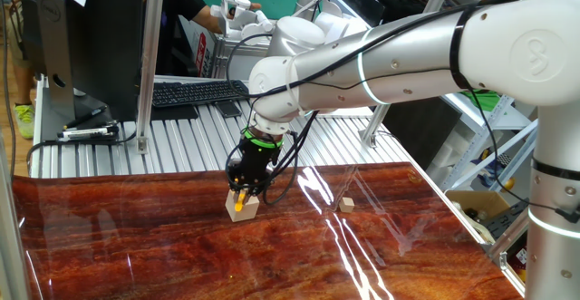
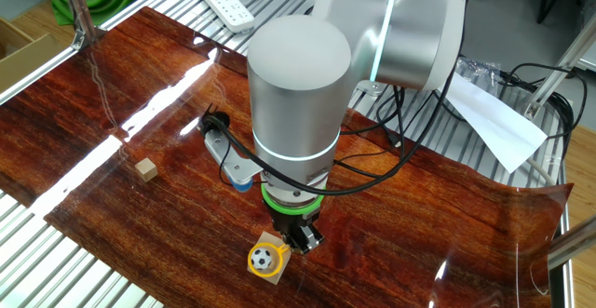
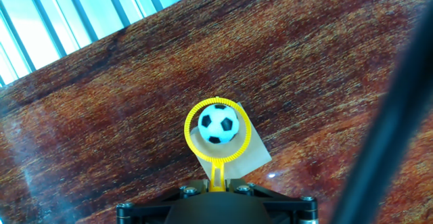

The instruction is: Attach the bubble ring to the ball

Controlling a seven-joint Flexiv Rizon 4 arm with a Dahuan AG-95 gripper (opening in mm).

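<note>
The bubble ring is a yellow loop with a short stem. It lies around the black-and-white ball, which sits on a tan wooden cube. My gripper is shut on the ring's stem, right behind the cube. In the other fixed view the ring circles the ball on the cube, just below my gripper. In one fixed view my gripper stands over the cube with the yellow stem showing; the ball is hidden there.
A second tan cube sits apart on the red-brown wood-grain mat. A blue-and-grey bracket is mounted on the arm. Slatted metal table, keyboard and monitor stand lie beyond the mat.
</note>
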